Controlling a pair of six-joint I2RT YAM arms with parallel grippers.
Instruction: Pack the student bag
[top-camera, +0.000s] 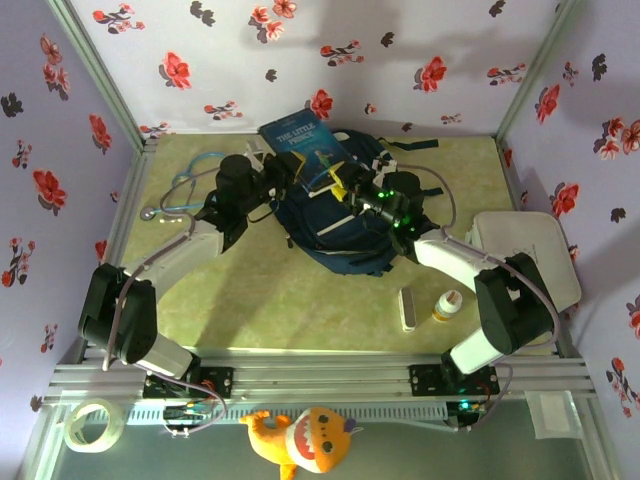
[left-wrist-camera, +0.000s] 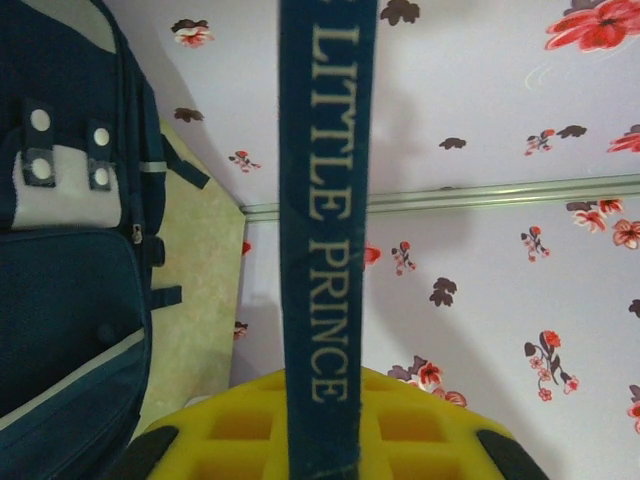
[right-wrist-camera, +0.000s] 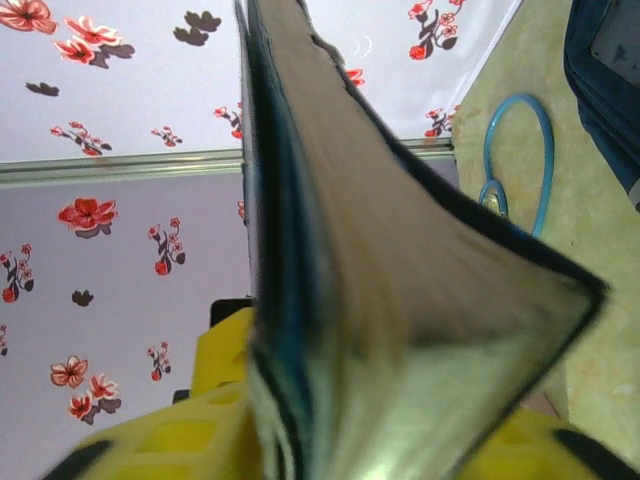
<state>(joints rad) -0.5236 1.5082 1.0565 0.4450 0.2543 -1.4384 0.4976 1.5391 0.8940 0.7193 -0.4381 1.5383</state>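
Observation:
The student bag (top-camera: 345, 238), a dark navy backpack, lies in the middle of the table, and its front pocket shows in the left wrist view (left-wrist-camera: 70, 300). Above its far-left end hangs a blue book, "The Little Prince" (top-camera: 300, 140), held up on edge. My left gripper (top-camera: 283, 176) is shut on the book's spine (left-wrist-camera: 320, 250), yellow pads on either side (left-wrist-camera: 320, 445). My right gripper (top-camera: 346, 190) comes from the other side. The book's page edge (right-wrist-camera: 390, 290) sits between its yellow fingers (right-wrist-camera: 350, 450), which are closing on it.
A blue stethoscope (top-camera: 185, 195) lies left of the bag, seen too in the right wrist view (right-wrist-camera: 515, 150). A white rounded case (top-camera: 525, 250) sits at the right. A small bottle (top-camera: 447, 305) and a white stick (top-camera: 407, 308) lie near the front. Flowered walls close in three sides.

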